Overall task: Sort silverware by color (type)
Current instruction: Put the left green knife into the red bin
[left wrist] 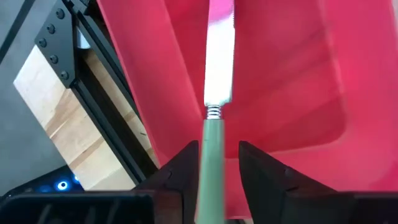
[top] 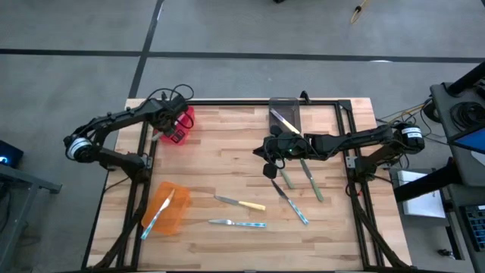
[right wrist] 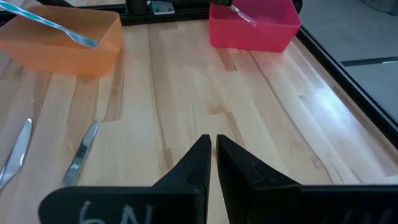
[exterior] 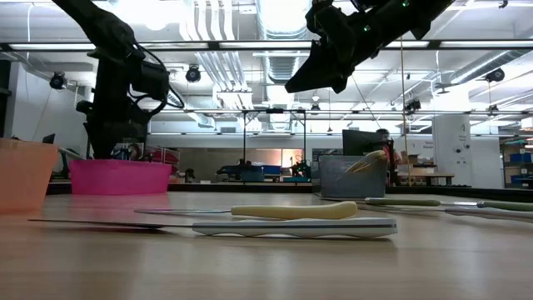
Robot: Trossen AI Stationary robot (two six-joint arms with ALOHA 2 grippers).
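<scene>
Knife axis: your green-handled knife (left wrist: 211,134) runs straight out between the left gripper (left wrist: 214,163) fingers, blade pointing into the red bin (left wrist: 292,74).
Knife look: pale green handle, silver serrated blade.
Left gripper: fingers parted beside the handle; you cannot tell whether they touch it.
Right gripper (right wrist: 210,155): closed, empty, above the table (top: 227,144).

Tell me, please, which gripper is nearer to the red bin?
The left gripper: it hangs right over the red bin at the table's far left, a green-handled knife between its fingers. The right gripper hovers mid-table, well away from that bin.
</scene>
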